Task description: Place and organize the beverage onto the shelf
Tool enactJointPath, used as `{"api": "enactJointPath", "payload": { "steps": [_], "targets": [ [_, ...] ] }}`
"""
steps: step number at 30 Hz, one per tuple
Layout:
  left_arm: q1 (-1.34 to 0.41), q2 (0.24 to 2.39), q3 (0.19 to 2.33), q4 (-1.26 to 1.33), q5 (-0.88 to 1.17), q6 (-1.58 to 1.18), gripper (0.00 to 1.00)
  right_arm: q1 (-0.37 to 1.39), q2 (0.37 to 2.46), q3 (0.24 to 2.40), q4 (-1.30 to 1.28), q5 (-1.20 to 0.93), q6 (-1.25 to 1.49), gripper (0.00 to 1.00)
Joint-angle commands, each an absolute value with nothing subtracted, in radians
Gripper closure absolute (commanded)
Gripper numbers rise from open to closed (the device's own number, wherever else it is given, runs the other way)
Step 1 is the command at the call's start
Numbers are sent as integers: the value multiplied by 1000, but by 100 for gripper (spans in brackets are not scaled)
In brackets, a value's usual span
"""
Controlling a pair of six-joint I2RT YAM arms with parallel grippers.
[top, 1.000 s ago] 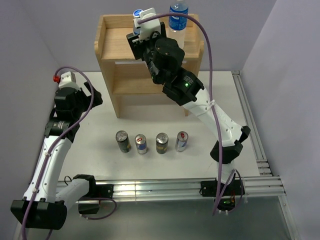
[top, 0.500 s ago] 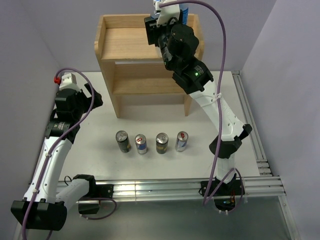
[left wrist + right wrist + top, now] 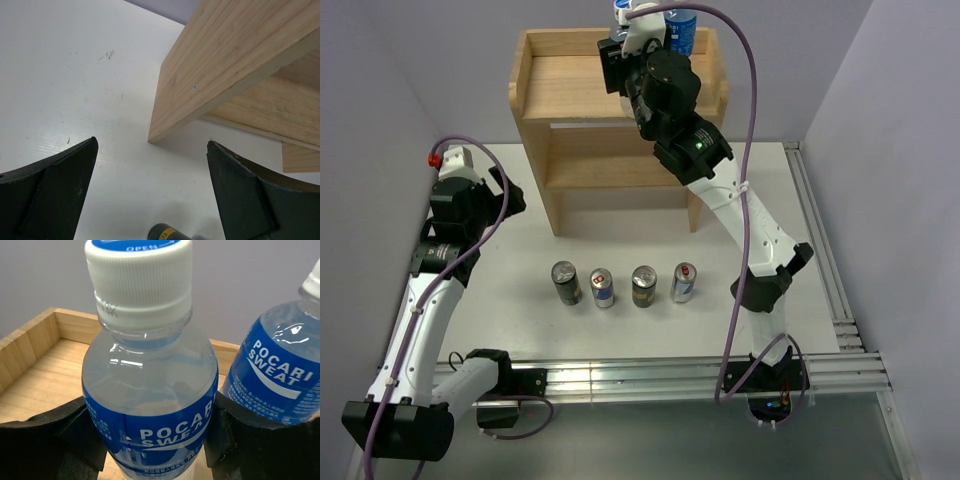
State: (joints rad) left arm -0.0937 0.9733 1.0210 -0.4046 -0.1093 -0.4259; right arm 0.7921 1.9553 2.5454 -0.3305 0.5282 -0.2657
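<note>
The light wood shelf (image 3: 560, 85) stands at the back of the table. My right gripper (image 3: 623, 40) reaches over its top board and is shut on a clear Pocari Sweat bottle (image 3: 145, 390) with a blue label and white cap, held upright near the front edge. A second Pocari Sweat bottle (image 3: 280, 375) stands just right of it on the top board (image 3: 682, 30). Several cans (image 3: 603, 288) stand in a row on the table in front. My left gripper (image 3: 152, 190) hangs open left of the shelf, nothing between its fingers.
The shelf's left side panel (image 3: 225, 55) fills the upper right of the left wrist view, with a dark can (image 3: 167, 232) at the bottom edge. A metal rail (image 3: 820, 230) runs along the table's right side. Grey walls close in behind and beside the shelf.
My right arm has carried the bottle a little way back over the top board, beside the second bottle. The left arm has not moved.
</note>
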Motion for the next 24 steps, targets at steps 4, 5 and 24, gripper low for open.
{"api": "enactJointPath", "payload": {
  "steps": [4,5,24],
  "targets": [
    [-92,977,1022,-373,-91,-405,3,752,1939,2617,-175,508,-238,100],
    [-92,979,1025,-374,-91,-403,3,749,1942,2615,-175,509,-236,100],
    [-92,983,1028,-377,-83,-400,3,726,1921,2496,-137,531,-227,42]
  ]
}}
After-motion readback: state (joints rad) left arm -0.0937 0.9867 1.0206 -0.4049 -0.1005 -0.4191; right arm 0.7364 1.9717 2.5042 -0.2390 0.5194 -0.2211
